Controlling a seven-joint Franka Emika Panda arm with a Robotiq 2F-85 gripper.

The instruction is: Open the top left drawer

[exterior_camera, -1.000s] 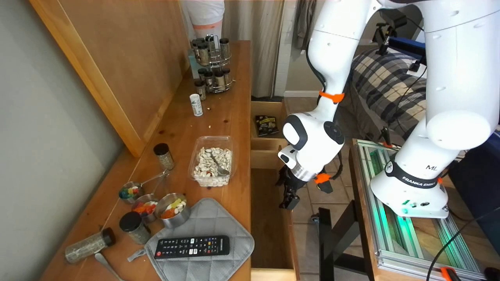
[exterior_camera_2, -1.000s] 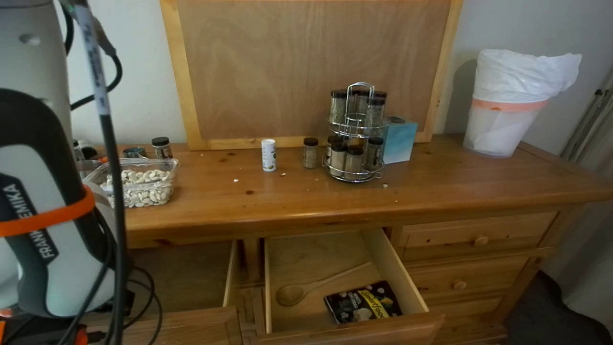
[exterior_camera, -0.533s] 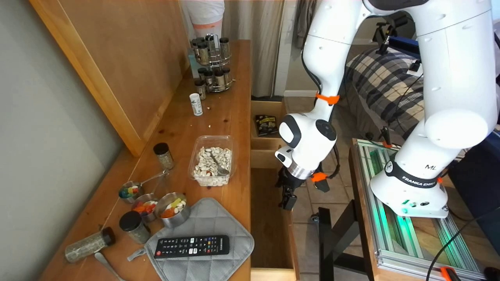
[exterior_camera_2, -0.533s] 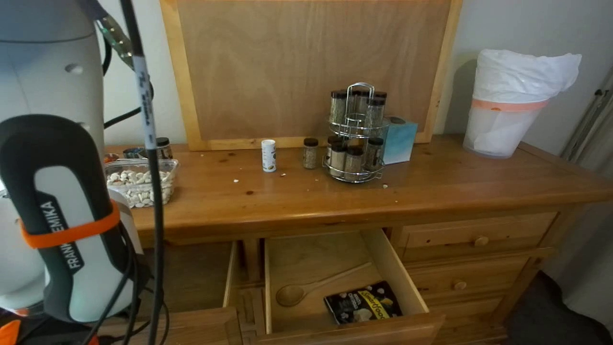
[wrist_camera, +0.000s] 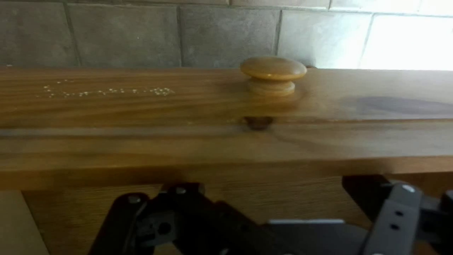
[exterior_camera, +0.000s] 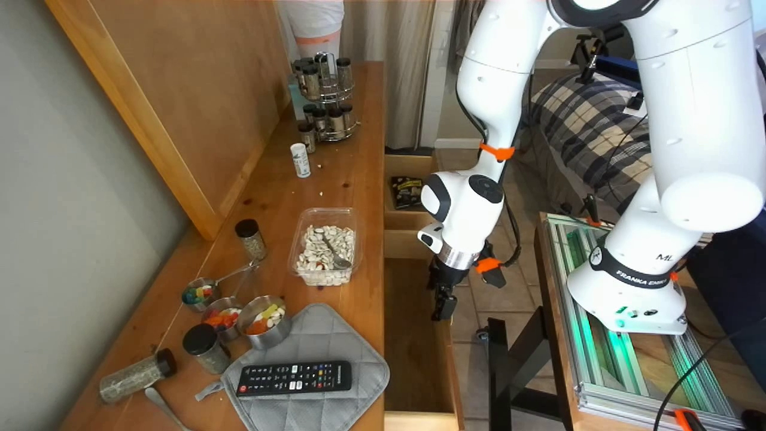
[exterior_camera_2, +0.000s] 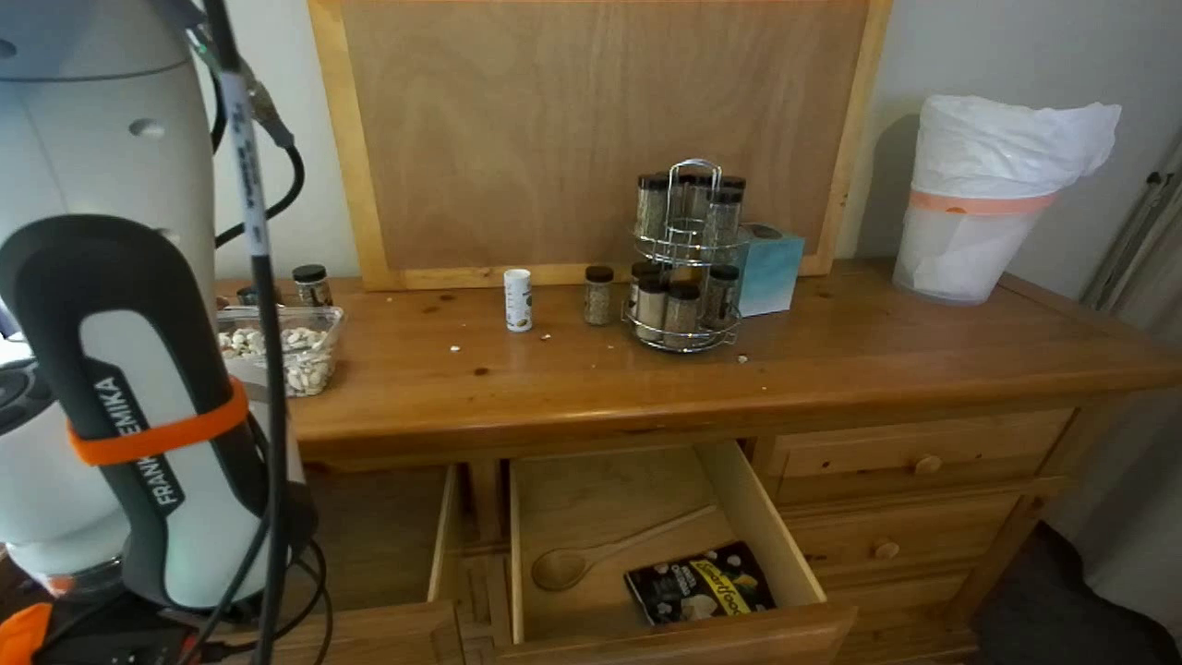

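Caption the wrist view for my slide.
Open gripper at the inner side of the drawer front, round wooden knob on its outside, floor tiles beyond.

Black remote (exterior_camera: 294, 378) is chilling on a grey quilted potholder (exterior_camera: 320, 338), three metal cups (exterior_camera: 268, 340) of colourful bits (exterior_camera: 222, 318) near it. The clear tub (exterior_camera: 329, 218) of white pieces (exterior_camera: 314, 248) has a spoon (exterior_camera: 340, 261) lying in it. Further along there's a white cylinder (exterior_camera_2: 518, 300) standing upright, then a two-tier wire rack (exterior_camera_2: 683, 348) holding dark-lidded jars (exterior_camera_2: 682, 312), pale blue box (exterior_camera_2: 770, 272) just beside it and a white bin (exterior_camera_2: 956, 249) past that. The squarish drawer (exterior_camera_2: 759, 522) has a wooden spoon (exterior_camera_2: 560, 570) and a black Smartfood bag (exterior_camera_2: 697, 586) in it.
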